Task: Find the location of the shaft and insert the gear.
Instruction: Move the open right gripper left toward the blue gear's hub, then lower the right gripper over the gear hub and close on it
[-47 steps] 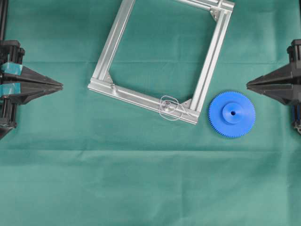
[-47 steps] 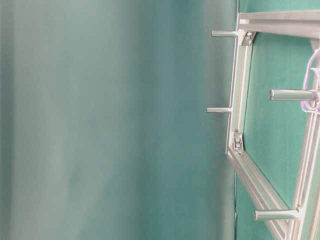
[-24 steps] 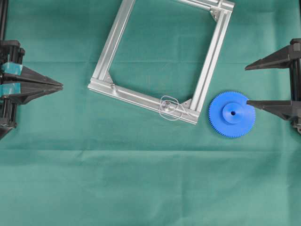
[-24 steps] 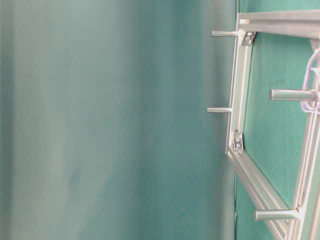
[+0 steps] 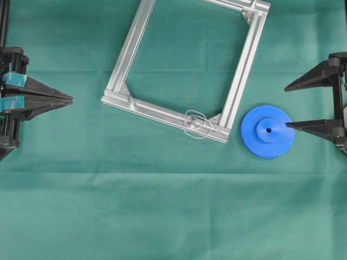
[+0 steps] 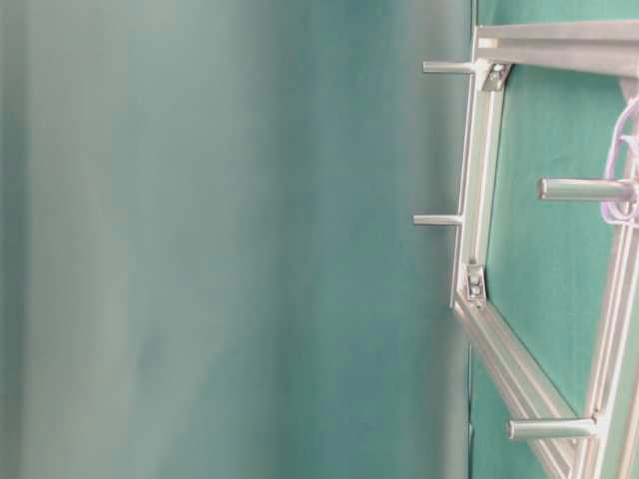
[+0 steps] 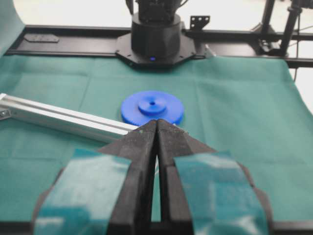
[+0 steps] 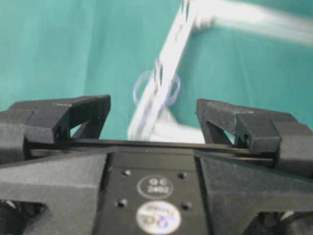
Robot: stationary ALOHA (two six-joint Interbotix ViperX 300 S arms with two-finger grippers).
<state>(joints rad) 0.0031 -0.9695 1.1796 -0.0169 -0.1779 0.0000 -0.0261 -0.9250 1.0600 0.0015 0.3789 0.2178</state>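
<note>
— Where do we find the gear [image 5: 268, 131] relative to our right gripper [image 5: 286, 106]?

— It lies flat on the green cloth [image 5: 162, 211], just outside the lower right corner of the aluminium frame [image 5: 239, 76], hub up. In the overhead view our right gripper stands spread wide at the right edge; its lower finger [image 5: 309, 126] points at the gear with the tip over the toothed rim, and its upper finger sits well above the disc. That tip hangs well clear of the rim. Nothing is between the fingers.

— And the shaft [image 5: 193, 122]?

— It stands on the frame's bottom rail, near that same corner, ringed by the pale wire loop [image 5: 196, 124]. The gear lies to its right, apart from it, with the corner bracket between them. The right wrist view shows the loop [image 8: 156, 89] blurred, ahead between our parted fingers.

— What of our left gripper [image 5: 71, 99]?

— It sits at the left edge, well apart from the frame, fingers pressed together on nothing. Its wrist view shows the gear [image 7: 152, 107] ahead beyond the closed tips [image 7: 157, 125], behind a frame rail [image 7: 68, 120].
</note>
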